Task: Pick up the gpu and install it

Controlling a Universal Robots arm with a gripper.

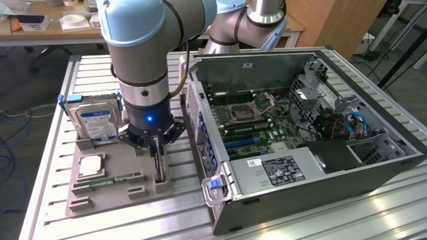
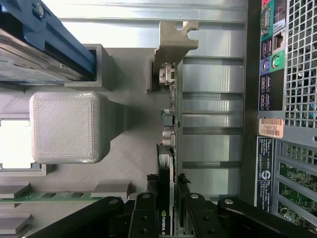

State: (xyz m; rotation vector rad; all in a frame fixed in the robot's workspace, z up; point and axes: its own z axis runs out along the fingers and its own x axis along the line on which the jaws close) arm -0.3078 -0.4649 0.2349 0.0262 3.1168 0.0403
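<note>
The fingers [image 2: 144, 210] are being shown drawn in narrow, one on each flat face of the gpu [image 2: 171, 148], so the card is being clamped across its thin dimension. No gap is being shown between pads and board.

The gpu is standing on edge in its slot of the grey holder tray [image 1: 107, 202], at the side of the tray nearest the open computer case [image 1: 320, 175]. It is not being lifted clear — its lower edge is being kept in the slot. In the exterior view the gripper [image 1: 157, 150] is being held straight down over the card [image 1: 160, 170], the arm upright above it.

The long axis is being laid along the tray's edge, parallel to the case's perforated rear wall. In the wrist view it is being traced from between the fingers out to the silver end bracket [image 2: 173, 39]. The grip is thus being made square to that axis.

The case is lying just beside the card, to the exterior view's right. The hard drive [image 1: 97, 122] is being kept upright well apart, on the opposite side.
</note>
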